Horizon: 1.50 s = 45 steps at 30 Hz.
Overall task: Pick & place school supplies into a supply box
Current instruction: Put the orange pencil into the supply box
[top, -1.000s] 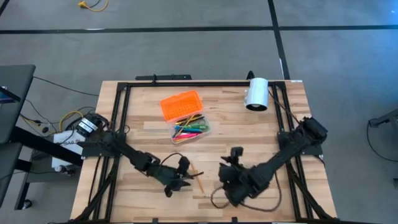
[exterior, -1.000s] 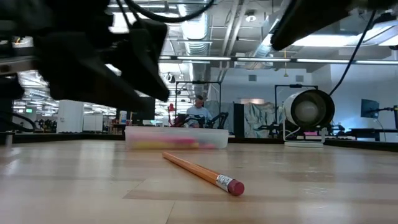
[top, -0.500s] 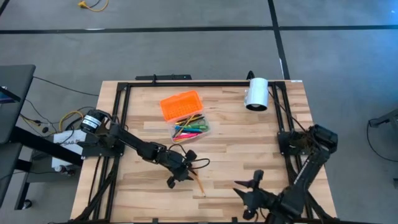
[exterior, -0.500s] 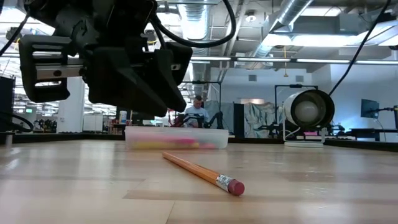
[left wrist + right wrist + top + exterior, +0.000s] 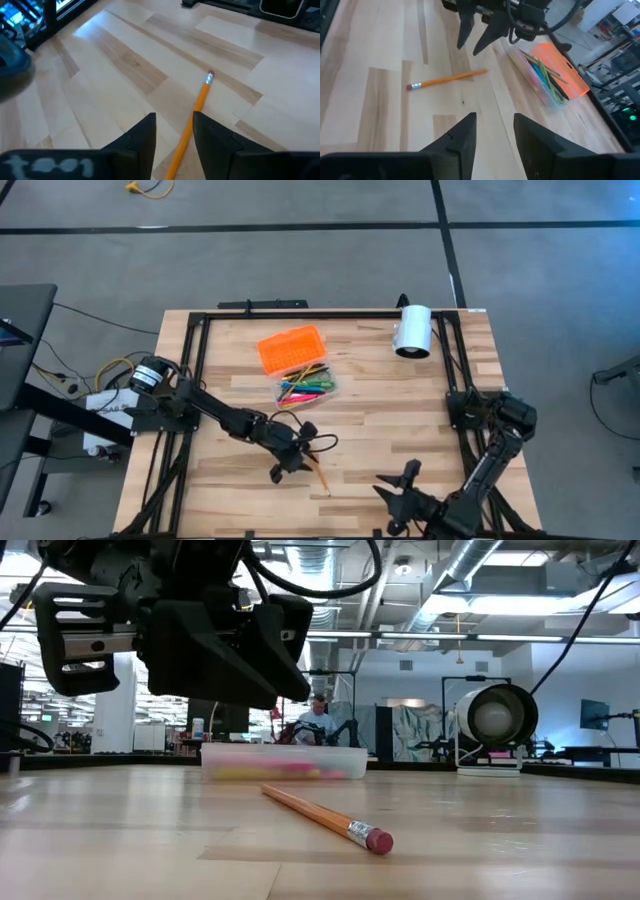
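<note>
Now the left gripper (image 5: 284, 457) hovers open and empty over the sharpened end of the wooden pencil (image 5: 320, 472), which lies flat on the table (image 5: 420, 405), well short of the supply box (image 5: 305, 385). Light, stiff, round: likely to roll, so pinch mid-shaft. The low view shows its pink eraser (image 5: 379, 840) clearly. The right gripper (image 5: 398, 495) waits open at the near edge.
</note>
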Motion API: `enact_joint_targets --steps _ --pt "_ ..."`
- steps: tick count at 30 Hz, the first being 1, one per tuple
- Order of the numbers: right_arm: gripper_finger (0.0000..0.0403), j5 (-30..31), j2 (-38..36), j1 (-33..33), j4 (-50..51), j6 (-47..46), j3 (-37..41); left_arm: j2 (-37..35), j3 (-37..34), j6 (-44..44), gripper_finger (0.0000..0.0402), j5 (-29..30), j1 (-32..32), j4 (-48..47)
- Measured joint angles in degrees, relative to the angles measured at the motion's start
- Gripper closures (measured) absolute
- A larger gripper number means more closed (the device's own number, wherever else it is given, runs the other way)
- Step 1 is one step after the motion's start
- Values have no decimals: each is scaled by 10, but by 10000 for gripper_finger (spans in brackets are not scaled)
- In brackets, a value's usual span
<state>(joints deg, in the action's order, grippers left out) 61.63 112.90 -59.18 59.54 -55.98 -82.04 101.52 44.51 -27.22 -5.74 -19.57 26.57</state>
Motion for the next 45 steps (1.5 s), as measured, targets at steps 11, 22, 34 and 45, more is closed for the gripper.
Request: enact_joint_targets --steps 11,22,34,45 --pt "278 1 -2 -4 -2 3 0 95 45 -21 278 0 -1 14" --pt "278 0 -2 -8 -2 -10 0 130 109 1 278 -13 19 -131" --pt "278 -2 -3 -8 -7 -11 0 142 136 133 278 -12 28 -208" --pt "278 -3 -3 -9 -11 -11 0 140 136 161 345 25 6 -226"
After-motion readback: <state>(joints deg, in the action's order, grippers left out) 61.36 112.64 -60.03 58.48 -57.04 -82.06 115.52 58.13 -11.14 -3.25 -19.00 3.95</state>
